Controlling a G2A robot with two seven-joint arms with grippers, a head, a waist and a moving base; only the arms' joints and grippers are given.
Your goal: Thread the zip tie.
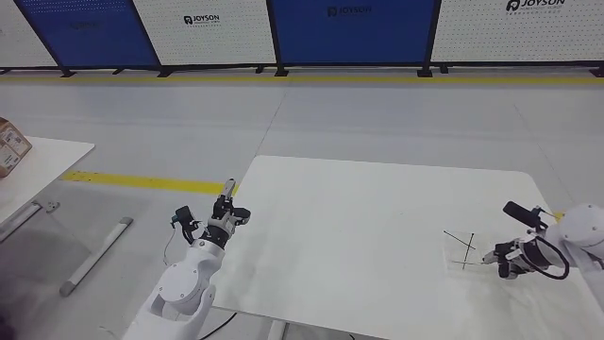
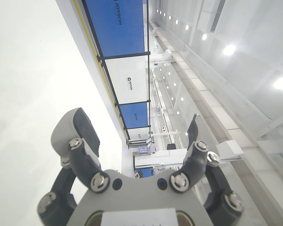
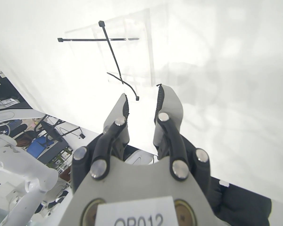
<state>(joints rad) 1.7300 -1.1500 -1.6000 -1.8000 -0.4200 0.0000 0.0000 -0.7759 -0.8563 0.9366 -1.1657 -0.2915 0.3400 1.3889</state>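
Right gripper (image 3: 142,91) part-open, empty, just beside the zip ties (image 3: 111,51) (three, crossed), likely lining up a pick; left gripper (image 2: 136,114) wide open, empty, at table (image 1: 377,208) edge.

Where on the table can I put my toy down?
The big bare middle of the table, between the left gripper at one edge and the zip ties, is free. The far side is bare too. It is crowded by the right gripper, where three zip ties lie crossed on a clear sheet.
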